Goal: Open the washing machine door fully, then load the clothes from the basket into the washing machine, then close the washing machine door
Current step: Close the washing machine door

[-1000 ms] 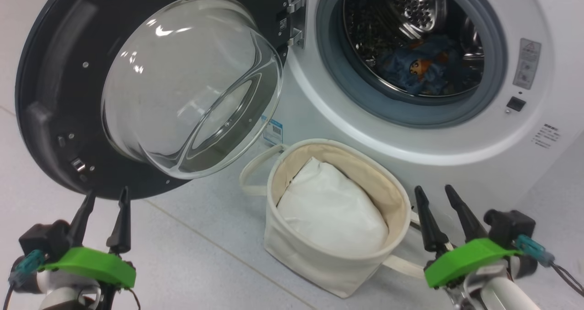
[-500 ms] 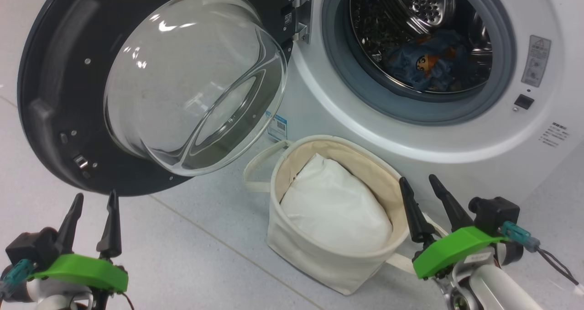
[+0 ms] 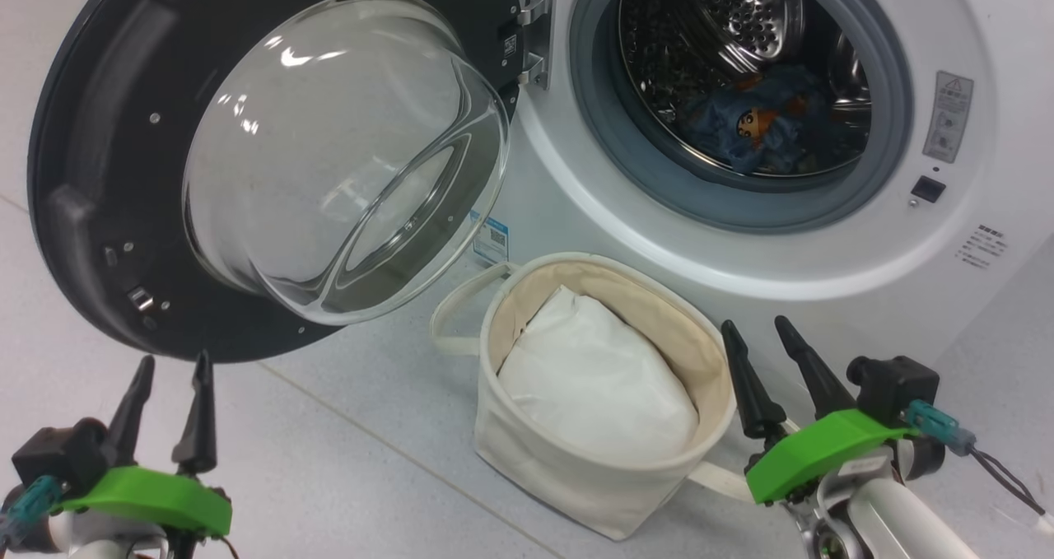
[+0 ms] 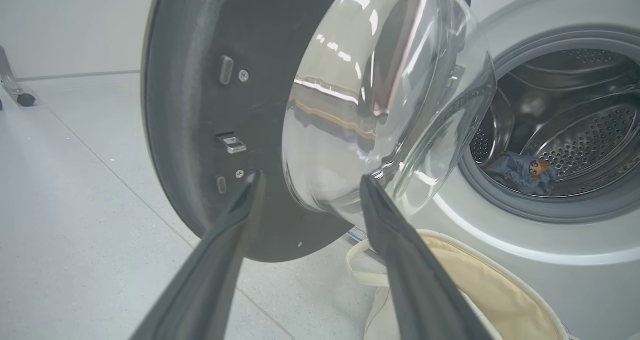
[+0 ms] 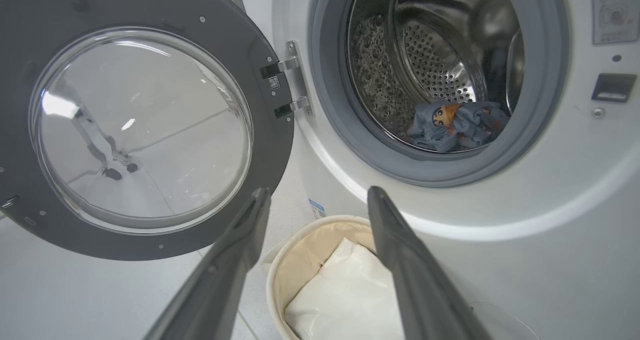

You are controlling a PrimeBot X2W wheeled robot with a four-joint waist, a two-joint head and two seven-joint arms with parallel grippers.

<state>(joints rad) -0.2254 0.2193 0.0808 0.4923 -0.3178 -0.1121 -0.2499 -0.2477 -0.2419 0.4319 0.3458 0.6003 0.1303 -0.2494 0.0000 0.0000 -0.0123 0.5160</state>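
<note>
The washing machine (image 3: 823,238) (image 5: 550,220) has its door (image 3: 107,90) (image 4: 200,104) (image 5: 270,144) swung wide open to the left, glass bowl bulging toward me. The clothes (image 3: 753,127) (image 4: 522,172) (image 5: 457,124), a blue printed garment, lie inside the steel drum. The cream basket (image 3: 576,472) (image 5: 300,252) stands on the floor in front of the machine, holding a white cloth pad (image 3: 597,382). My left gripper (image 3: 169,365) (image 4: 307,180) hangs open and empty just below the door's lower rim. My right gripper (image 3: 757,328) (image 5: 317,192) is open and empty beside the basket's right rim.
Pale grey tiled floor (image 3: 346,460) stretches to the left and front of the basket. A strap handle (image 3: 453,312) loops off the basket's left side. A caster wheel (image 4: 25,99) of some stand shows far back on the floor.
The head camera swayed a little and came back. My left gripper is still just below the door rim; my right gripper has shifted a little left and up.
</note>
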